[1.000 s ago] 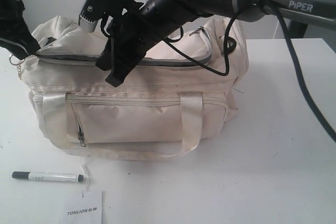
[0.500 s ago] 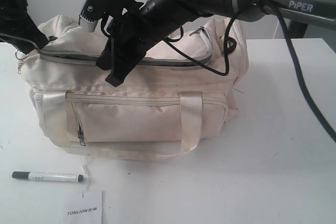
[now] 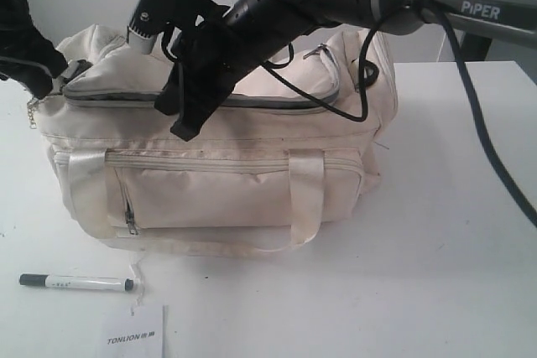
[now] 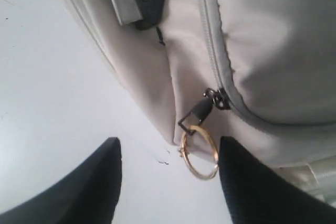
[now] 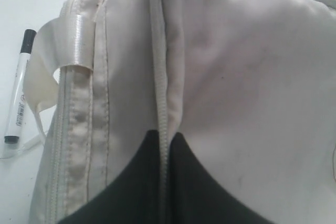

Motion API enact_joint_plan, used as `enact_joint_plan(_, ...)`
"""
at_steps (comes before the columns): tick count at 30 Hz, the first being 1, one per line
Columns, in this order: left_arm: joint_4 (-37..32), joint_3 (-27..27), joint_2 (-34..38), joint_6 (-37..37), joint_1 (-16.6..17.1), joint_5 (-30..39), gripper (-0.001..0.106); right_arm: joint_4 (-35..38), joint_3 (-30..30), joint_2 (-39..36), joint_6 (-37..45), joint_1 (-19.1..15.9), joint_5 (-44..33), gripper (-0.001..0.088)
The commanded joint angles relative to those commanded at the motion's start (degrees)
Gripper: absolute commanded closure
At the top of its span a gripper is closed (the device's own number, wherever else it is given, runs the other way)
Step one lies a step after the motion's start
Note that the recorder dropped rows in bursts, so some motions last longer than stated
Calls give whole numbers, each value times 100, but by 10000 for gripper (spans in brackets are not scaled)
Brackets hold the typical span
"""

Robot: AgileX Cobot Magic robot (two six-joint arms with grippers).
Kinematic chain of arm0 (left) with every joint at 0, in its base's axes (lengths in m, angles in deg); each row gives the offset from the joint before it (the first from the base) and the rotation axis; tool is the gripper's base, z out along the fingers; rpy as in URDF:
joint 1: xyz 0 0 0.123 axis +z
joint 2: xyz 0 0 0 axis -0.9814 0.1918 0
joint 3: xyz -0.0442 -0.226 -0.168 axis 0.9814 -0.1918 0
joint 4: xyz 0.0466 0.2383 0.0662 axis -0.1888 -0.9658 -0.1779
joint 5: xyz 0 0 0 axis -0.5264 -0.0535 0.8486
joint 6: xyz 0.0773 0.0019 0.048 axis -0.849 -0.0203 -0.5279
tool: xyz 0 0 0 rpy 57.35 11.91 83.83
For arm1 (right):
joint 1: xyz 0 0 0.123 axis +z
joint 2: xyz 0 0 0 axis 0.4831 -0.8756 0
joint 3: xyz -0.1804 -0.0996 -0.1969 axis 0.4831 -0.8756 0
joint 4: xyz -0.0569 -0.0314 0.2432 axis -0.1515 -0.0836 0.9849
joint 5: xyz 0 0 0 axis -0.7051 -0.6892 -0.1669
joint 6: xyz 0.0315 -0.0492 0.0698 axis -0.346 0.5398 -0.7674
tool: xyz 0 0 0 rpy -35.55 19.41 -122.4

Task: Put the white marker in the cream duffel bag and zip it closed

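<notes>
— While our right gripper [image 5: 164, 136] stays out of it, pinched tight on a zipper seam [image 5: 160, 77] of the cream duffel bag [image 3: 218, 199], where's the white marker [image 3: 75, 282]?
— Lying on the table [image 3: 436, 249] in front of the bag; our left gripper [image 4: 169, 148] stands spread, the zipper-pull ring [image 4: 199, 153] between its fingers.

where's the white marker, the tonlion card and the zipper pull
white marker [image 3: 77, 282], exterior view, middle of barrel
tonlion card [image 3: 138, 323], exterior view, face above print
zipper pull [image 4: 199, 113], left wrist view, dark tab

Paper card [image 3: 134, 334] just beside white marker [image 3: 75, 282]
</notes>
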Motion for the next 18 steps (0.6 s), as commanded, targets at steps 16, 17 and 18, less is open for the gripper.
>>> enact_joint_plan(16,1383,-1878,-1221,552,0,-986,439,-53,0,14,14,0,282,539)
enact_joint_plan(17,1430,-2034,-1309,552,0,-1089,439,-100,0,14,14,0,324,539)
enact_joint_plan(18,1457,-2213,-1394,552,0,-1222,439,-100,0,14,2,0,351,539)
